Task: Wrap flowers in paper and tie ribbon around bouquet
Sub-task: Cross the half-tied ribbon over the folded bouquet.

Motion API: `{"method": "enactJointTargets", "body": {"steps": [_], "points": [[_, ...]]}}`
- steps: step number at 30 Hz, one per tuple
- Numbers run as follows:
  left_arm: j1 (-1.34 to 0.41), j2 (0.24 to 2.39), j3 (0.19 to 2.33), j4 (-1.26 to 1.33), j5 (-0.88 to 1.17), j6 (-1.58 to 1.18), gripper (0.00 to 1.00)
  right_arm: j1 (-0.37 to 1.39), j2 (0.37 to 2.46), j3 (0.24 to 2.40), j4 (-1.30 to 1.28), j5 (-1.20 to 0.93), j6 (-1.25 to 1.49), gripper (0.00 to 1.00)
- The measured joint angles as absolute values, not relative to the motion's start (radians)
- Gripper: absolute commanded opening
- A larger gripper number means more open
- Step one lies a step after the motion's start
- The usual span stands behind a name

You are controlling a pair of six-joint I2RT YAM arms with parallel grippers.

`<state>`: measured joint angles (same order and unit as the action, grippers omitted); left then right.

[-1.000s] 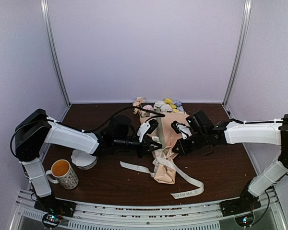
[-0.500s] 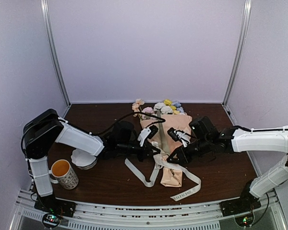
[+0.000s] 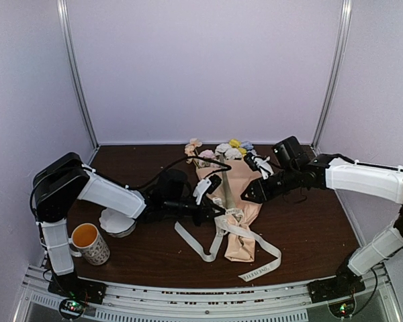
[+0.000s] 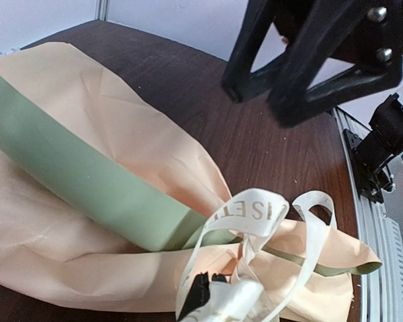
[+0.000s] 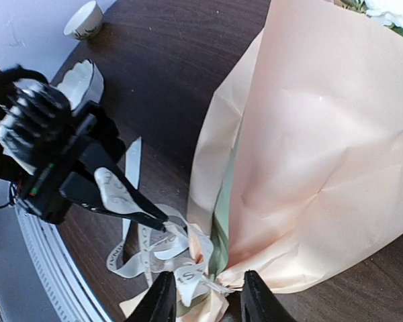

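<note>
So the bouquet (image 3: 240, 201) is lying on the dark wood surface (image 3: 309, 235), roughly midway between the two arms; the flowers (image 3: 230, 149) point at the back wall and the narrow end points toward the near edge. The paper (image 5: 322, 134) is peach-tan with a sage-green strip (image 4: 87, 181) along the fold; the ribbon (image 3: 258, 272) is looped around the narrow part of the cone, with loose tails trailing on the surface either side. The left end effector (image 3: 218, 213) is clamped on a bit of ribbon right by the loops; the right end effector (image 5: 207, 298) has its jaws apart, gripping nothing, hovering just above the wrap. Off to the left sit a mug (image 3: 91, 243) and a white bowl (image 3: 117, 223), close together.
</note>
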<state>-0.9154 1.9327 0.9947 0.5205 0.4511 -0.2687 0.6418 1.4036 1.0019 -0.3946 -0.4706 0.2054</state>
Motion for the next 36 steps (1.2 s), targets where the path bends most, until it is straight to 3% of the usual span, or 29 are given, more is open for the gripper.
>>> {"method": "enactJointTargets", "body": {"steps": [3, 9, 20, 36], "points": [[-0.915, 1.933, 0.995, 0.523, 0.452, -0.269, 0.00, 0.641, 1.490, 1.027, -0.413, -0.458, 0.186, 0.23], [-0.915, 1.933, 0.992, 0.523, 0.453, -0.269, 0.00, 0.641, 1.605, 1.029, -0.436, -0.516, 0.153, 0.22], [-0.915, 1.933, 0.990, 0.523, 0.452, -0.269, 0.00, 0.644, 1.647, 1.027, -0.316, -0.743, 0.160, 0.18], [-0.905, 1.933, 0.981, 0.524, 0.452, -0.270, 0.00, 0.653, 1.690, 1.092, -0.450, -0.700, 0.054, 0.17]]}}
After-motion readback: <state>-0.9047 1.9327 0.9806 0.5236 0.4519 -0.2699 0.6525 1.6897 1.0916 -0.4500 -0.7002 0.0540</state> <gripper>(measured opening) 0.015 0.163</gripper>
